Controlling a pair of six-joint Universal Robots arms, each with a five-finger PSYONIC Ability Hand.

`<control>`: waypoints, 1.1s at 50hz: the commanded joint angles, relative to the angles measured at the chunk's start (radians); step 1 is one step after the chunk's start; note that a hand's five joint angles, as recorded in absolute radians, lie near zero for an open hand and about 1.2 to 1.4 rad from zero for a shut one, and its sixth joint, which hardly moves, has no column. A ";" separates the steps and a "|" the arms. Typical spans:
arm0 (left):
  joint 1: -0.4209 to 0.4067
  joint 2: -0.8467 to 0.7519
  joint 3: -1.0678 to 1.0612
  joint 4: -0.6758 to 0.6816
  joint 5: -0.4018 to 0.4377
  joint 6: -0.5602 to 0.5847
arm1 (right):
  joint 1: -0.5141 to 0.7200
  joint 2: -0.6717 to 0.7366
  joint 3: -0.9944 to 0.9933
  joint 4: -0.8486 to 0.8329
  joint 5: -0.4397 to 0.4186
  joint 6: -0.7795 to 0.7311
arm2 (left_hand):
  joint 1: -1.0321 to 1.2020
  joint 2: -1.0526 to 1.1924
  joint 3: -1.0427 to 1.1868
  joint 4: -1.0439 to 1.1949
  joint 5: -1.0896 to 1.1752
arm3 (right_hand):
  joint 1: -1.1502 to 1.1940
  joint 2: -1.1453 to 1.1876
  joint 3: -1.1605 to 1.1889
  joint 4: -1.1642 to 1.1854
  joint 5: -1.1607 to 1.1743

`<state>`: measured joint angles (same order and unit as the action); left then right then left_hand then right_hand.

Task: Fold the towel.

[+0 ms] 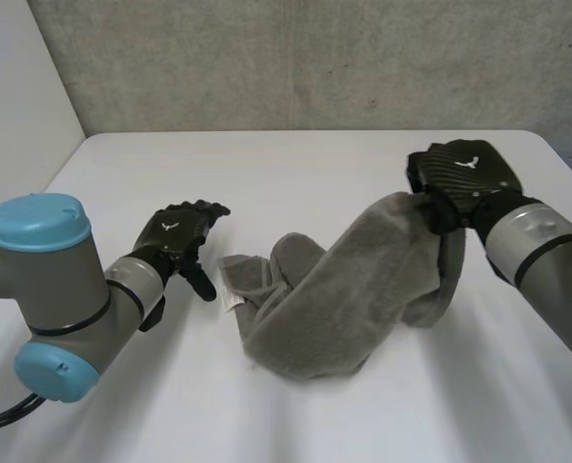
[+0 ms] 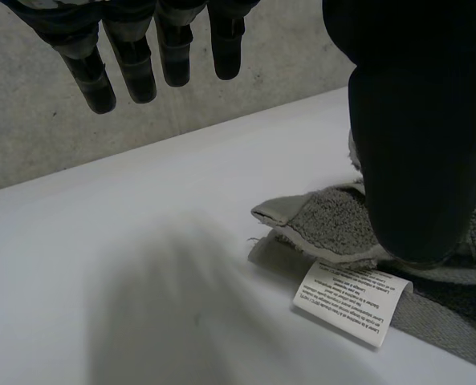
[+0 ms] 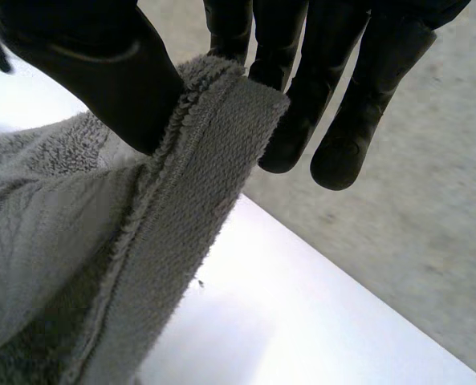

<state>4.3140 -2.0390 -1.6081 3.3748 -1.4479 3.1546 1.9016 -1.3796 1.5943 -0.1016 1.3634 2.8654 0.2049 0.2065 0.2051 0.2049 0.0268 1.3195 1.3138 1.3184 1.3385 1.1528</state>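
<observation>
Head view: towel [image 1: 343,289] lay crumpled mid-table [image 1: 295,164], one end lifted by right hand [image 1: 464,178]. Left hand [image 1: 179,236] sat just beside low end, near label [image 1: 231,294].

Left wrist view: fingers [image 2: 133,72] straight, holding nothing. Thumb [image 2: 418,160] over towel corner, contact unclear.

Right wrist view: right hand pinched hemmed edge between thumb and fingers.

Judgement: cloth soft, light, floppy, not slippery. You should grip hemmed corners. Only obstacle: towel's own bunched folds.
</observation>
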 commanded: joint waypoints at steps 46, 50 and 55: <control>-0.072 -0.089 -0.001 0.043 0.041 0.119 | -0.133 0.040 0.067 -0.084 0.002 -0.001 | 0.267 0.265 0.267 0.267 0.270 | 0.077 0.083 0.078 0.058 0.069; -0.072 -0.095 0.000 0.043 0.041 0.119 | -0.133 0.040 0.064 -0.086 0.005 -0.001 | 0.293 0.292 0.293 0.293 0.297 | 0.077 0.083 0.078 0.058 0.069; -0.077 -0.105 0.004 0.048 0.041 0.119 | -0.136 0.042 0.065 -0.093 0.006 -0.001 | 0.384 0.382 0.384 0.384 0.388 | 0.077 0.083 0.078 0.058 0.069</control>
<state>4.2402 -2.1350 -1.6068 3.4180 -1.4066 3.2735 1.7682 -1.3388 1.6597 -0.1884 1.3671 2.8639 0.4687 0.4685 0.4684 0.4687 0.2942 1.3197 1.3138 1.3184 1.3385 1.1528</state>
